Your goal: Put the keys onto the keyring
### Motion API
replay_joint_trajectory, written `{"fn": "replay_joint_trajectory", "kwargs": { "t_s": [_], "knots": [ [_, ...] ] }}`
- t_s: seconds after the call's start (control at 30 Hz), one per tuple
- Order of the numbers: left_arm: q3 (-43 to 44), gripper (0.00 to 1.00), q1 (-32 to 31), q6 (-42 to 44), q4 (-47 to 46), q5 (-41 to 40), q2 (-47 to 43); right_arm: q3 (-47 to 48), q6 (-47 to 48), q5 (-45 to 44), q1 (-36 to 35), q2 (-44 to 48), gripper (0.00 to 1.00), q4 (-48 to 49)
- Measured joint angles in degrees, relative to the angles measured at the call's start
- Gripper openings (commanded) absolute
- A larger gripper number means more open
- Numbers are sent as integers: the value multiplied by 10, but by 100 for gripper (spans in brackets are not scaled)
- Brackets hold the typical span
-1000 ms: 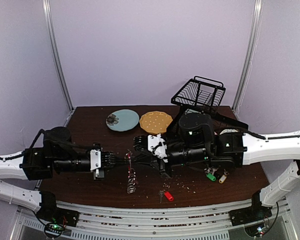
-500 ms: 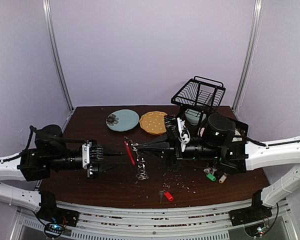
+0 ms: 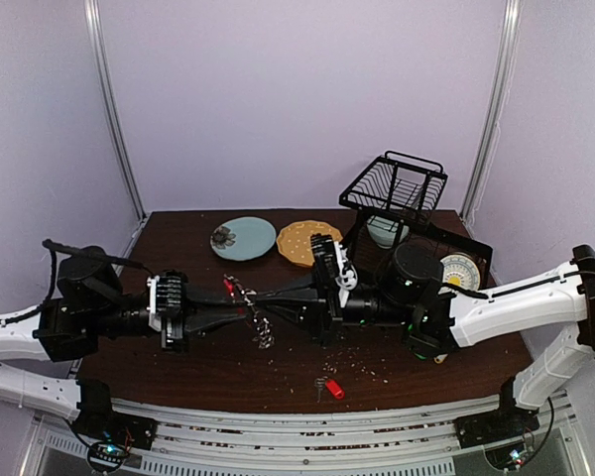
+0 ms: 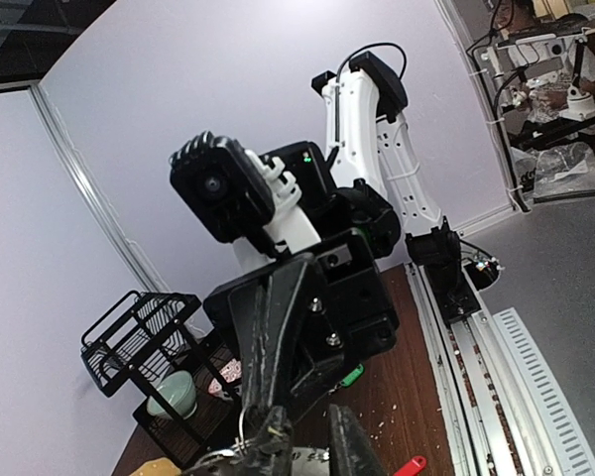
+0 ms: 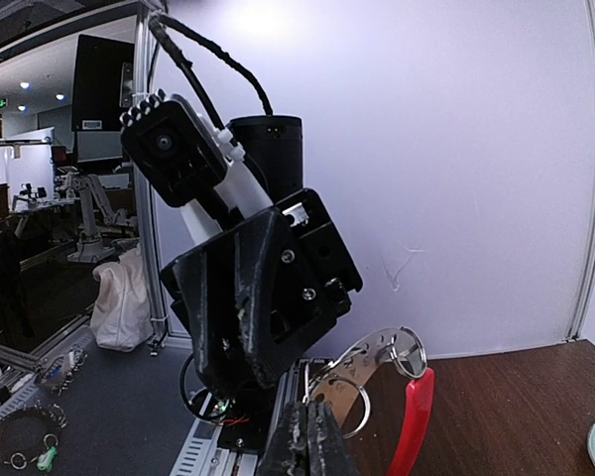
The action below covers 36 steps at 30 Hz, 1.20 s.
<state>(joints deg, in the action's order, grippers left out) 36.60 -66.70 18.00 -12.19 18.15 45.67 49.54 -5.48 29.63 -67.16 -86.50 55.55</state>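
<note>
The keyring [image 3: 244, 300], a silvery loop with a red sleeve [image 3: 228, 288], hangs above the table between both grippers. My right gripper [image 3: 257, 298] is shut on its wire. In the right wrist view the pinched fingertips [image 5: 312, 436] hold the ring, with its holed metal plate [image 5: 372, 359] and red sleeve [image 5: 413, 416] beside them. My left gripper [image 3: 244, 313] meets it from the left. In the left wrist view its fingers [image 4: 268, 436] stand apart, with silvery ring metal [image 4: 228, 458] at and between them. One key with a red tag [image 3: 330, 387] lies on the table near the front; its tag also shows in the left wrist view [image 4: 409, 466].
A blue plate [image 3: 244, 238] and a yellow plate [image 3: 299, 242] lie at the back. A black wire rack [image 3: 395, 186] holding a bowl [image 3: 382, 230] stands at the back right. A green tag [image 4: 349, 375] of the bunch lies under the right arm. Crumbs dot the table.
The right gripper has carried the keyring leftward and higher. The left arm drew back left, then its fingers closed in on the ring again.
</note>
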Motion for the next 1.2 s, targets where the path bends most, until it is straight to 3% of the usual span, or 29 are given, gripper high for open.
{"fn": "replay_joint_trajectory", "kwargs": {
  "t_s": [0.13,0.3,0.5,0.63,0.8,0.97,1.2],
  "knots": [
    [0,28,13,-7,2,-20,-10,0,-8,0,0,1,0,18],
    [5,32,59,-30,1,-21,-13,0,-7,0,0,2,0,17],
    [7,33,63,-38,0,36,9,-3,-7,3,0,5,0,14],
    [7,26,63,-37,2,77,4,-3,-7,8,-4,9,0,16],
    [6,25,62,-25,3,98,-3,-3,13,13,-3,22,0,-16],
    [6,28,62,-17,13,88,-2,3,56,-13,-3,46,0,-80],
    [6,29,62,-19,12,24,2,48,24,-99,-3,38,0,-123]
  ]
}}
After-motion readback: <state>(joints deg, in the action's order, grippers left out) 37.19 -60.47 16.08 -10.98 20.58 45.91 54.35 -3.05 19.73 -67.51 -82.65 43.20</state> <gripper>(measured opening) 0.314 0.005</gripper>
